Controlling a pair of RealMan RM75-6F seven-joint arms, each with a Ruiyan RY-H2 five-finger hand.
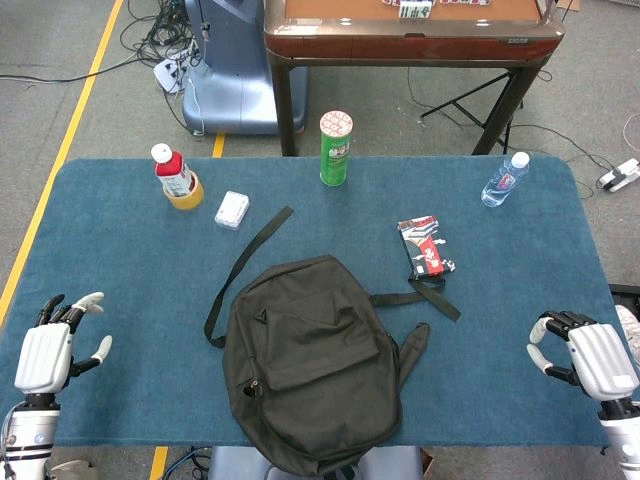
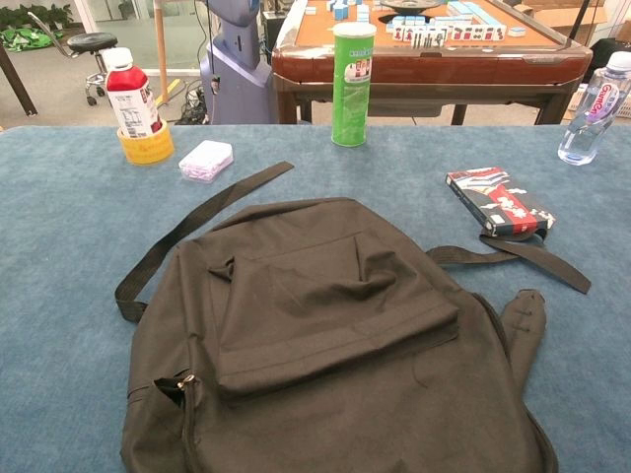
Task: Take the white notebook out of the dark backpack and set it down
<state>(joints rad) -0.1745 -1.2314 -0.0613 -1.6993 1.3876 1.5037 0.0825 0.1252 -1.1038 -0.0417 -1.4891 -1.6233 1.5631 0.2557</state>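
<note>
The dark backpack [image 1: 312, 358] [image 2: 325, 345] lies flat at the near middle of the blue table [image 1: 120, 260], front pocket up, straps trailing left and right. No white notebook shows; whatever is inside the bag is hidden. My left hand [image 1: 55, 345] hovers over the table's near left, fingers apart, holding nothing. At the near right hovers my right hand [image 1: 580, 352], fingers curled and empty. Both hands are well away from the bag. Neither hand appears in the chest view.
A white-capped red bottle [image 1: 176, 176] on a yellow roll, a small white packet [image 1: 231, 210], a green canister [image 1: 335, 148], a red-and-black box [image 1: 426, 246] and a water bottle [image 1: 504, 180] stand along the far half. A wooden table [image 1: 410, 35] stands behind.
</note>
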